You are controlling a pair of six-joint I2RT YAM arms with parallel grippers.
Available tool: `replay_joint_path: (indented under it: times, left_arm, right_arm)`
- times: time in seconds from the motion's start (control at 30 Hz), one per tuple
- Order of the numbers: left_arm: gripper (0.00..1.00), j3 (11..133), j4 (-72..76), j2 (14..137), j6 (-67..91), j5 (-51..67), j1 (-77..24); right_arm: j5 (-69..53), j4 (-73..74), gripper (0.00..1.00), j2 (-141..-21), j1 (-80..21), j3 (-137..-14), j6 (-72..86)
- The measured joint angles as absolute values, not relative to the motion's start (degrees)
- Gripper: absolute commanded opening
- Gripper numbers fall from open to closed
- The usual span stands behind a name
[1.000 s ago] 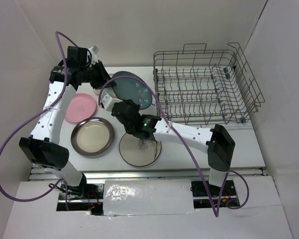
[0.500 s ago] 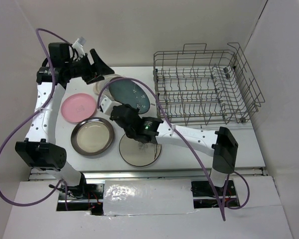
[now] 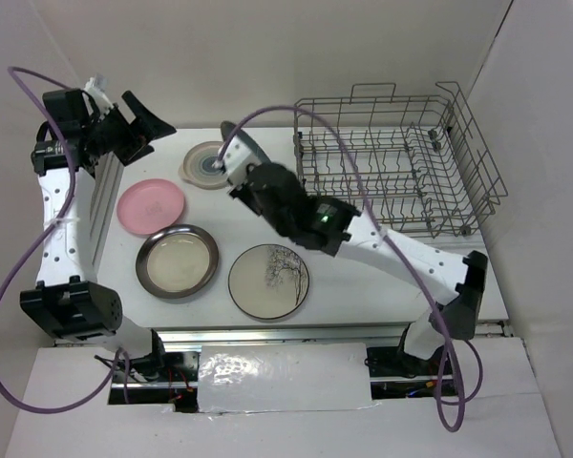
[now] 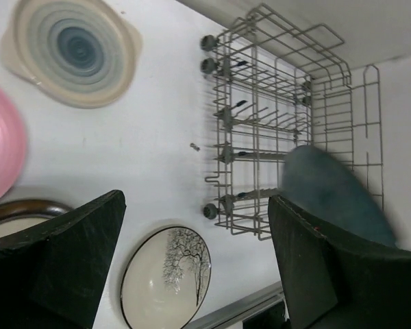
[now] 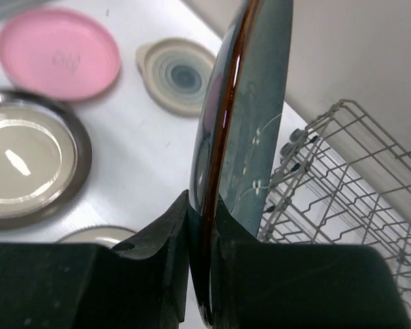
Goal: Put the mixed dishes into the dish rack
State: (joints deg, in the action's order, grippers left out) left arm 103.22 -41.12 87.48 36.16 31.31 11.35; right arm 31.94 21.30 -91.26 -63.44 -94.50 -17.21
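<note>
My right gripper (image 5: 205,205) is shut on the rim of the dark teal speckled plate (image 5: 253,116), which stands on edge in the air left of the dish rack (image 3: 392,172). The same plate shows blurred in the left wrist view (image 4: 329,199). The rack's wire tines (image 5: 342,178) lie just beyond the plate. My left gripper (image 3: 145,134) hangs open and empty, high at the far left. On the table lie the cream plate with blue centre (image 3: 207,164), the pink plate (image 3: 151,205), the brown-rimmed cream plate (image 3: 177,260) and the grey plate with a branch drawing (image 3: 268,281).
White walls close in the table at the back and on both sides. The rack fills the back right part of the table. A purple cable (image 3: 286,113) loops over the right arm near the rack's left end.
My left gripper opened and drew back to the left, away from the teal plate. The right arm took that plate from the left gripper in the air, turned it on edge and moved toward the rack.
</note>
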Motion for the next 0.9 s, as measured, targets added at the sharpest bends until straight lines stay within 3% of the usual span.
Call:
replay_joint_path:
  times: [0.27, 0.43, 0.7, 0.9]
  left_arm:
    - [0.97, 85.4, -38.9, 77.9, 36.0, 31.1, 13.1]
    - [0.97, 76.4, -38.2, 75.9, 35.6, 33.4, 13.0]
    - [0.97, 74.7, -37.3, 75.9, 33.3, 31.9, 13.4]
    - [0.97, 75.0, -37.4, 75.9, 32.2, 30.2, 13.4]
  right_arm:
    - [18.8, 28.7, 0.00, -87.8, -46.5, -107.4, -8.4]
    - [12.8, 27.7, 0.00, -83.7, -32.6, -103.8, -5.3]
    - [5.2, 28.4, 0.00, -85.2, -17.8, -100.2, -5.9]
    - [-9.6, 26.5, 0.00, -86.7, -8.1, -95.9, -5.9]
